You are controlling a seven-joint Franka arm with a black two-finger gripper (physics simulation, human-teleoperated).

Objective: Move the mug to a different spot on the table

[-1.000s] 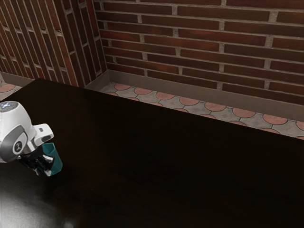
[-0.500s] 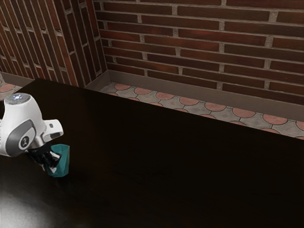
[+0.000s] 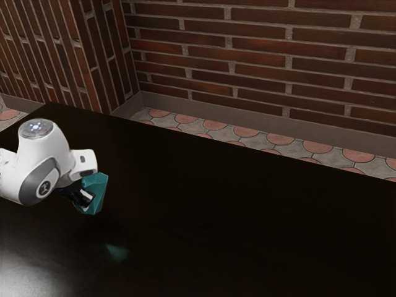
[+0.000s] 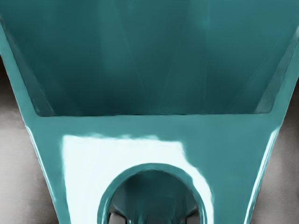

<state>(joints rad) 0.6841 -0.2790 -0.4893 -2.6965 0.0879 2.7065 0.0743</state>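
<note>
**Exterior view.** The teal mug (image 3: 96, 187) hangs clear above the dark desk (image 3: 247, 204), over the desk's end at the exterior view's left. It is tipped from upright. The black gripper (image 3: 82, 197) on the white arm (image 3: 37, 173) is clamped on the mug's arm-side. Compared with one second ago, the mug has risen off the desk and travelled a short way toward the exterior view's right, tilting as it went. A faint teal reflection (image 3: 116, 250) lies on the desk below it and apart from it, which confirms the lift. Judged from this, the carry is under way. Setting the mug down elsewhere on the desk is not yet done. The desk is smooth, glossy and nearly black. Beyond its far edge run a scalloped tile floor (image 3: 278, 139) and a red brick wall (image 3: 260, 55).

**Wrist view.** The mug's hollow is faceted, with flat panels meeting at straight creases rather than a round bowl. Its glaze is hard and shiny, with a bright highlight on a broad flat face (image 4: 84, 163). An arched opening pierces this face, which is likely the handle. Grey desk surface shows at both sides of the mug.
</note>
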